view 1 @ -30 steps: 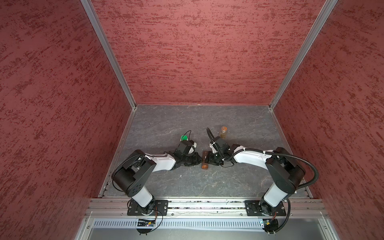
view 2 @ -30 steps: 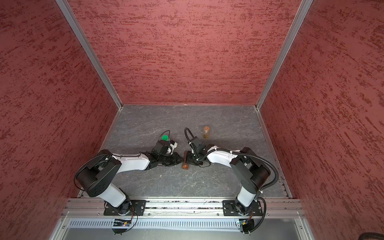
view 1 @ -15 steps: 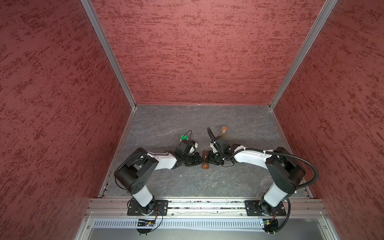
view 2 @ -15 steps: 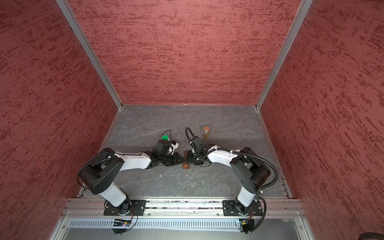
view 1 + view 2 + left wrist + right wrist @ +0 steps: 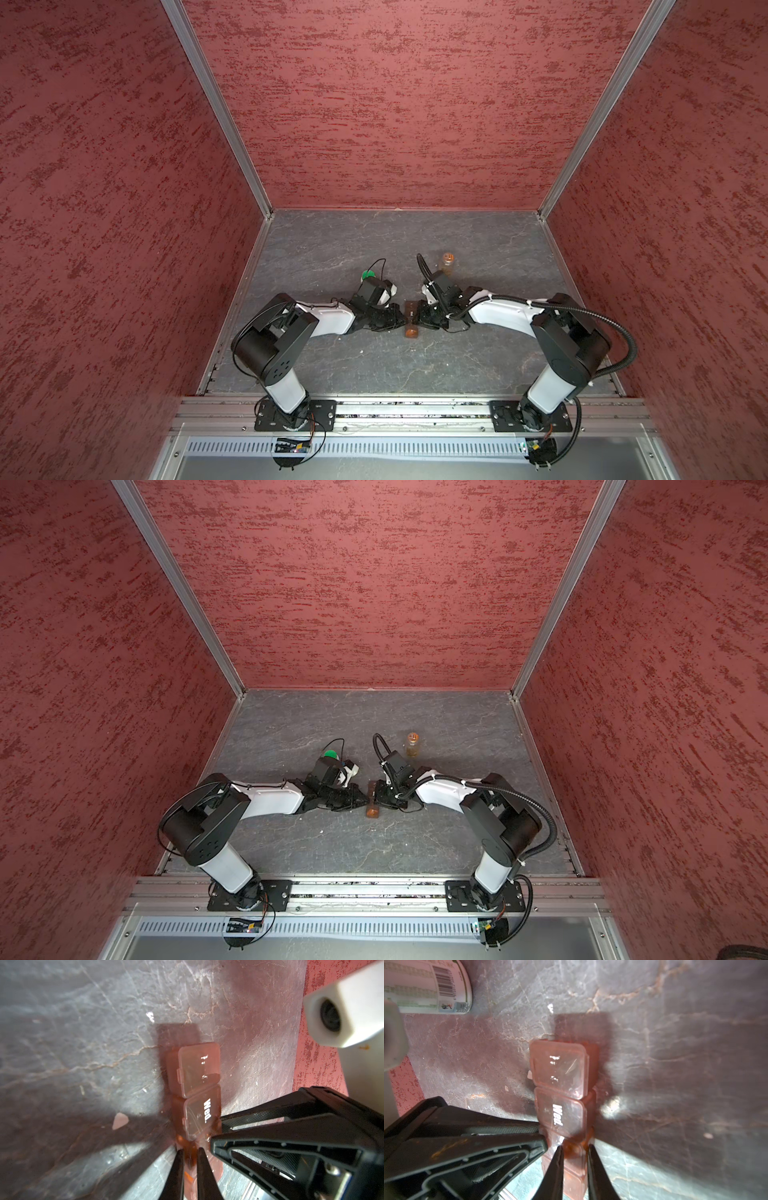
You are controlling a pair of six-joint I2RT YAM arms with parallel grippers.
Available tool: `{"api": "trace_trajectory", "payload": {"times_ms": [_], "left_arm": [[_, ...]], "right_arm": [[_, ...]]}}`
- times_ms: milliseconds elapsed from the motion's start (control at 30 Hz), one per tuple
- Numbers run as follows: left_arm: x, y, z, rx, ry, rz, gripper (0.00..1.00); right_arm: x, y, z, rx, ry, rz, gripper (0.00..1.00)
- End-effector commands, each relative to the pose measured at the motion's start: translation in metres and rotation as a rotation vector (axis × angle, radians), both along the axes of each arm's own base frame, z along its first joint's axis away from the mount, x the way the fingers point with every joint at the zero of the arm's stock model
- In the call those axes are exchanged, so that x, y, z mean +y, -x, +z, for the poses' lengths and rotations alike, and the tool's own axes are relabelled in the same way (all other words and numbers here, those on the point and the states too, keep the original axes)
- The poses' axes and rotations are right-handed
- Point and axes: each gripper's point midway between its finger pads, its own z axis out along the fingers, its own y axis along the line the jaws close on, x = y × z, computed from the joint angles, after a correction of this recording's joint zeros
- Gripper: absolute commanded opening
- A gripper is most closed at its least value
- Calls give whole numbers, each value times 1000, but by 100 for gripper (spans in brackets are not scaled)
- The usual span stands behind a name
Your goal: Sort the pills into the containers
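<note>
Sorting looks barely begun: the strip's (image 5: 197, 1068) two clearly visible lids are shut with no pills seen inside, the left pincer (image 5: 190, 1150) is clamped on it, and the right pincer (image 5: 575, 1147) straddles it, grip unclear.

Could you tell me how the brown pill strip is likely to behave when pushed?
The pill strip probably stays stiff: its cells sit in one straight moulded row. Thin translucent plastic suggests it is light, so it may slide on the smooth table. Low and flat, it seems unlikely to tip.
</note>
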Motion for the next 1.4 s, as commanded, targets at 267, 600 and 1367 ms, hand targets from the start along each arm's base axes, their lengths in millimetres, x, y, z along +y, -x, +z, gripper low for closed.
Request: {"api": "trace_trajectory", "payload": {"times_ms": [267, 600, 1367], "left_arm": [[-6, 33, -27, 83, -64, -101, 7], [3, 13, 2, -29, -80, -65, 17], [148, -90, 223, -853, -197, 493, 44]], "right_arm": [[9, 9, -14, 21, -10, 33, 19], [-8, -8, 6, -70, 69, 3, 25], [-151, -105, 191, -800, 191, -301, 43]]}}
